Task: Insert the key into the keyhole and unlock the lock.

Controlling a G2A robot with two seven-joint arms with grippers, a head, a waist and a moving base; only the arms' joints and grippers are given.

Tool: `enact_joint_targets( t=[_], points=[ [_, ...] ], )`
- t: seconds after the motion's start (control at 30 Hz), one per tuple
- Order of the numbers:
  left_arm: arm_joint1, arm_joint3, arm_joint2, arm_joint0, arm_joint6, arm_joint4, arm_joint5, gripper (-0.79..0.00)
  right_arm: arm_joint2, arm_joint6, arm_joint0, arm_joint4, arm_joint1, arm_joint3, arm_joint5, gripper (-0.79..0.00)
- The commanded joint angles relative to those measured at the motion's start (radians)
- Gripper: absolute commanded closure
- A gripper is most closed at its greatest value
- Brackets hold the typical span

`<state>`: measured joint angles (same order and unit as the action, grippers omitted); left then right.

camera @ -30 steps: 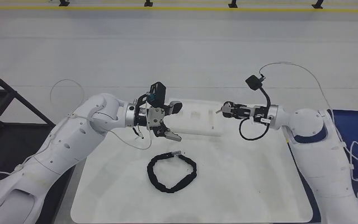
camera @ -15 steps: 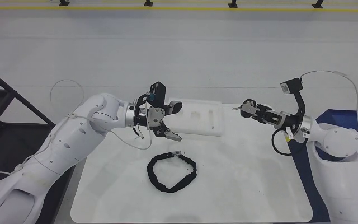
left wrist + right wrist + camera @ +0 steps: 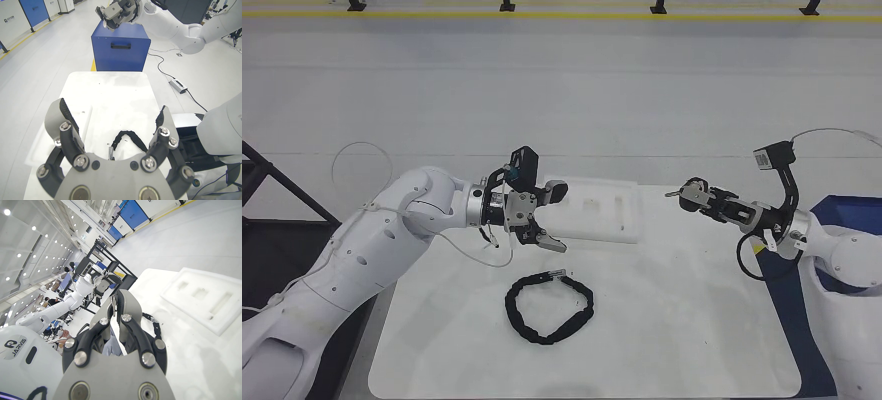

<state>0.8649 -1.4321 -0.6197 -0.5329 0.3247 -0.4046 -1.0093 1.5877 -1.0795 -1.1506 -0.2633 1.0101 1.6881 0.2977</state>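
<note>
Black chain lock (image 3: 549, 308) lies on bench (image 3: 692, 330); I see my left hand (image 3: 554, 215) released near it, right hand (image 3: 687, 192) grasping key (image 3: 113, 303).

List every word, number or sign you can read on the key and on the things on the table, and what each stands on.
Key: no print to be seen.
Chain lock: no print to be seen.
Foam tray: none.
Table: tiny dark marks beside the chain lock, too small to read.
Nothing here is clear enough to quote.
</note>
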Motion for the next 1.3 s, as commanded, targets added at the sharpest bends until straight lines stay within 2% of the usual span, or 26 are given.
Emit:
enact_joint_targets(
  t=[0.0,0.13,0.27,0.43,0.6,0.87,1.07,1.27],
  points=[
    [-0.001,-0.013,-0.005,-0.008,0.023,-0.073,0.05,-0.785,0.0,0.0,0.0,0.0,0.0,0.0,0.0,0.0],
    [0.002,-0.011,0.004,-0.065,0.008,-0.137,0.061,-0.785,0.0,0.0,0.0,0.0,0.0,0.0,0.0,0.0],
    [0.009,0.008,0.022,-0.123,-0.037,-0.26,0.011,-0.785,0.0,0.0,0.0,0.0,0.0,0.0,0.0,0.0],
    [0.022,0.038,0.043,-0.203,-0.159,-0.475,0.025,-0.785,0.0,0.0,0.0,0.0,0.0,0.0,0.0,0.0],
    [0.041,0.097,0.063,-0.246,-0.272,-0.612,0.034,-0.785,0.0,0.0,0.0,0.0,0.0,0.0,0.0,0.0],
    [0.089,0.203,0.096,-0.215,-0.402,-0.769,0.034,-0.785,0.0,0.0,0.0,0.0,0.0,0.0,0.0,0.0],
    [0.147,0.354,0.139,-0.152,-0.45,-0.809,-0.003,-0.785,0.0,0.0,0.0,0.0,0.0,0.0,0.0,0.0],
    [0.203,0.492,0.21,-0.104,-0.507,-0.832,-0.003,-0.785,0.0,0.0,0.0,0.0,0.0,0.0,0.0,0.0]
  ],
)
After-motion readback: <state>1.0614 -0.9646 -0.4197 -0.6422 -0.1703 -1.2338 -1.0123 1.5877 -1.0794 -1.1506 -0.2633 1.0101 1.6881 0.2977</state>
